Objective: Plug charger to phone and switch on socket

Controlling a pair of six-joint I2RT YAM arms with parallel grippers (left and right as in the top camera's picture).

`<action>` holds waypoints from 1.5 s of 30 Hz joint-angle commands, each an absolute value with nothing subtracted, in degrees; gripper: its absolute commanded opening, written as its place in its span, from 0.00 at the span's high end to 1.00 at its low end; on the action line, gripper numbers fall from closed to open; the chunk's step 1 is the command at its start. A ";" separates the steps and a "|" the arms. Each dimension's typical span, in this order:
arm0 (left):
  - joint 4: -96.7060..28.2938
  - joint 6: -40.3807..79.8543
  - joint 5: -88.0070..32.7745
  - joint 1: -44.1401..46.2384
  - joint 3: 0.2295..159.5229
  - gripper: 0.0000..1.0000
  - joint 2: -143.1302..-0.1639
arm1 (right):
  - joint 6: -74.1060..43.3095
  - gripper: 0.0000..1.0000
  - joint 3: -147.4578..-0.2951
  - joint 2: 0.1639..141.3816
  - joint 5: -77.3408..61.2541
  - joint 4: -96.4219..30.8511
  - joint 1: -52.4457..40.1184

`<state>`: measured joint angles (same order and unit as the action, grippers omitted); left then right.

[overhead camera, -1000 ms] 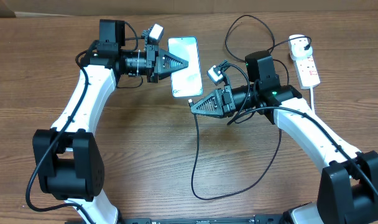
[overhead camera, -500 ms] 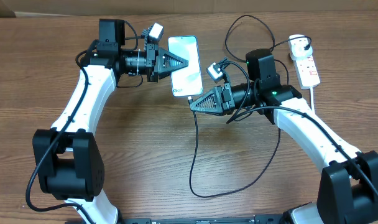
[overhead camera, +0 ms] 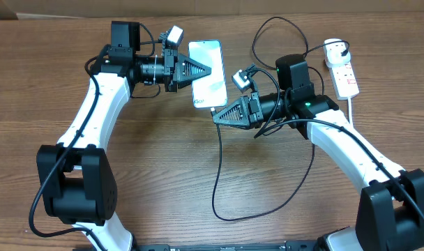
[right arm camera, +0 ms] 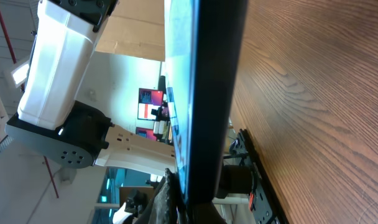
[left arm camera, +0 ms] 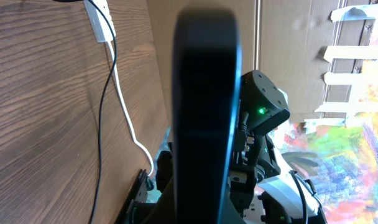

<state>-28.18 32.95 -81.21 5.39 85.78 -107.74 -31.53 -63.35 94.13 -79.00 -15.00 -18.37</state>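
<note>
Right hand at phone bottom edge, clenching charger | left hand clenched atop phone

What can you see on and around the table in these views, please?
phone: one, light-blue screen, black edges, upper middle of table
charger: one, black cable, looping from the phone's lower end to a white plug in the power strip
power strip: one, white with red markings, far right
cord: one, thick white, trailing from the power strip
table: one, brown wood
left gripper: one, black, shut on the phone's left edge
right gripper: one, black, shut on the charger's tip
</note>
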 commanded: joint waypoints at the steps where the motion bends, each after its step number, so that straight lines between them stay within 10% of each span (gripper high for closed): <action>1: -27.75 33.95 -82.04 5.34 86.24 0.96 -107.57 | -31.77 0.96 -63.46 93.12 -78.87 -14.59 -18.28; 45: -26.72 35.83 -81.73 6.72 86.24 0.96 -107.57 | -32.21 0.96 -63.46 93.12 -76.90 -13.41 -18.26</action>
<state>-27.05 35.29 -79.83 6.39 85.78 -107.74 -31.53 -63.35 94.13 -78.11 -14.06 -18.37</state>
